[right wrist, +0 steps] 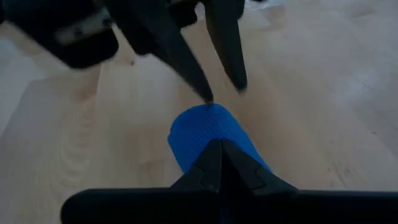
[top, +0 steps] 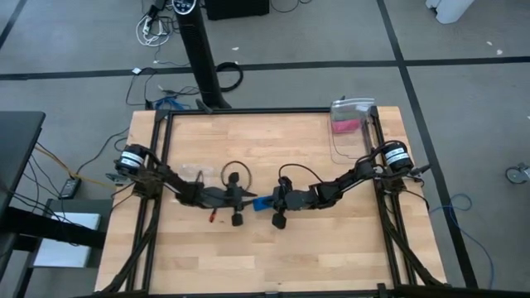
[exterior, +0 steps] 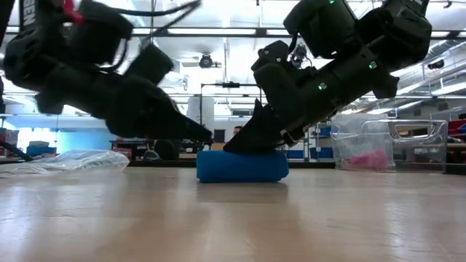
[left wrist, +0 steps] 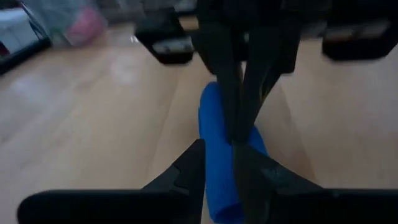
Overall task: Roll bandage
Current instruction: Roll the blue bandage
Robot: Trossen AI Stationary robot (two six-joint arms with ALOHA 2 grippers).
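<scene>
Bandage (exterior: 242,166) is a wound blue roll lying on the table (top: 273,257), mid-table, between my two grippers. R gripper (right wrist: 219,147): fingers together, tips pressed on top of roll. L gripper (left wrist: 216,155): fingers slightly apart, tips at the roll's other end, holding nothing.

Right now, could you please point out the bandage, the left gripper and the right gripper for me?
bandage (exterior: 242,167): low view, middle of the blue roll's side.
left gripper (right wrist: 221,87): right wrist view, midway between its parted fingertips.
right gripper (right wrist: 219,144): right wrist view, tip of its closed fingers on the roll.
</scene>
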